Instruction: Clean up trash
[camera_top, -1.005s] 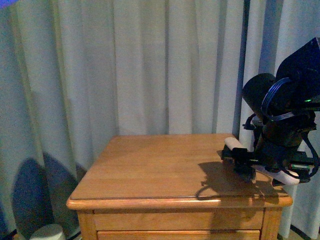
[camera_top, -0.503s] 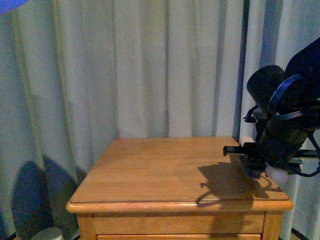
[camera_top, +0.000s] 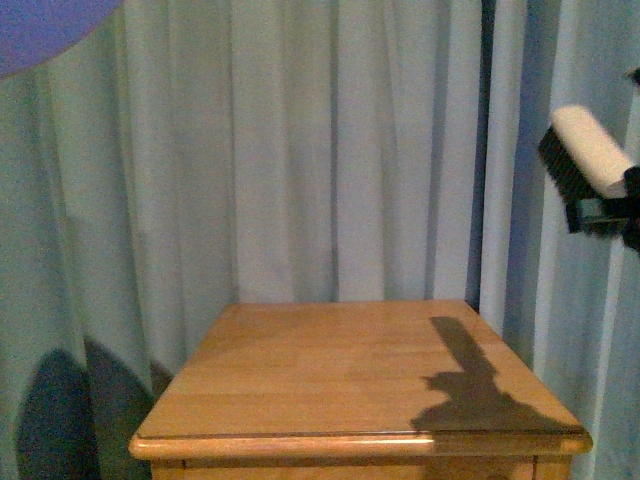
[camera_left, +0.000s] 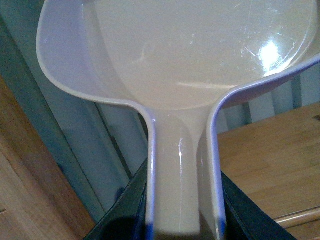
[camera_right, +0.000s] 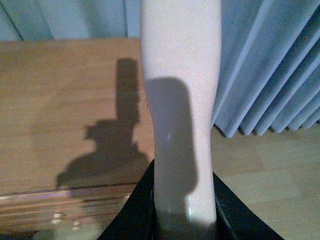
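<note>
Right gripper (camera_right: 182, 212): black jaws closed against both sides of a pale brush (camera_right: 180, 75) handle, firm hold. In the front view the brush sits high at the far right edge of frame, tilted, with black bristles along its left side and a white back. It is raised well above the table.

Left gripper (camera_left: 182, 220): dark jaws pressed on either side of the handle of the pale pink dustpan (camera_left: 200, 50), closed on it. The pan's wide scoop fills the upper part of the left wrist view, glossy, with one bright glare spot. The pan surface that shows is bare.

Trash: no white scrap shows in any of the three views, so I cannot tell where it lies.

Surface: wooden nightstand (camera_top: 330, 370), honey-coloured, with a smooth top and a rounded near edge. The top is bare in the front view. A hard arm-and-tool shadow (camera_top: 480, 390) falls across its right near quarter. The right wrist view shows the same shadow on the wood.

Room: pale grey-green curtains (camera_top: 300, 150) hang in long folds behind the nightstand and on both sides of it. A dark vertical gap (camera_top: 487, 150) runs between panels right of centre. A soft dark shadow lies on the curtain low at left. Right of the nightstand is a tan floor (camera_right: 270, 190), and the curtain hem reaches it. A blurred violet-blue shape (camera_top: 50, 30) sits in the top left corner of the front view; I cannot tell what it is.
</note>
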